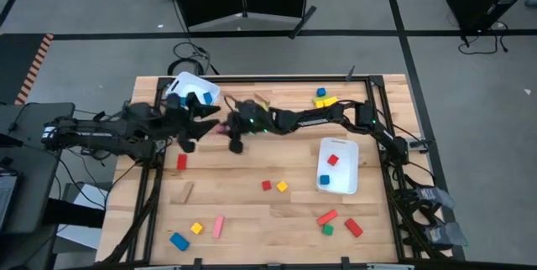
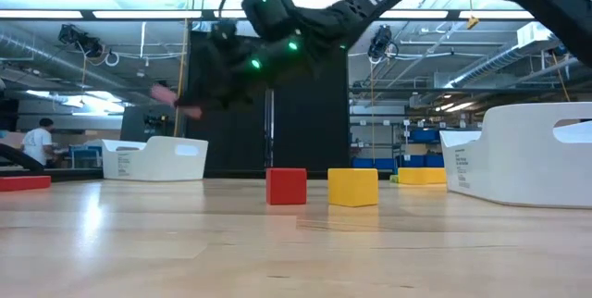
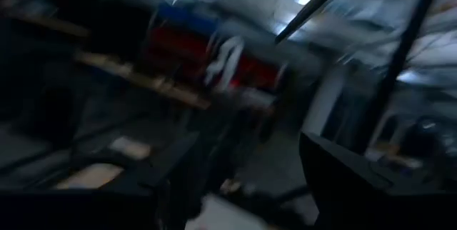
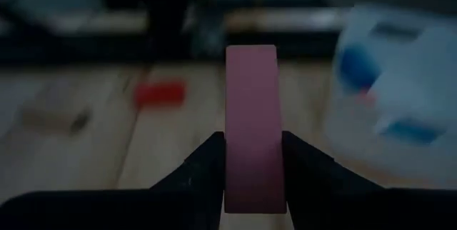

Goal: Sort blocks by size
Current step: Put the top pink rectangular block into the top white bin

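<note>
R gripper [image 4: 253, 162] jaws clamped mid-length on pink bar [image 4: 251, 116], lifted off the surface nr far-left bin [image 1: 191, 88]; light, stiff wood, prob no slip; L gripper [image 1: 191, 127] jaws apart.

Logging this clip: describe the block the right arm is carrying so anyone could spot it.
Start at the white bin at the table's far left. Beside it the right pincer grips a pink bar. It is the only block off the table; another pink bar lies near the front edge.
</note>
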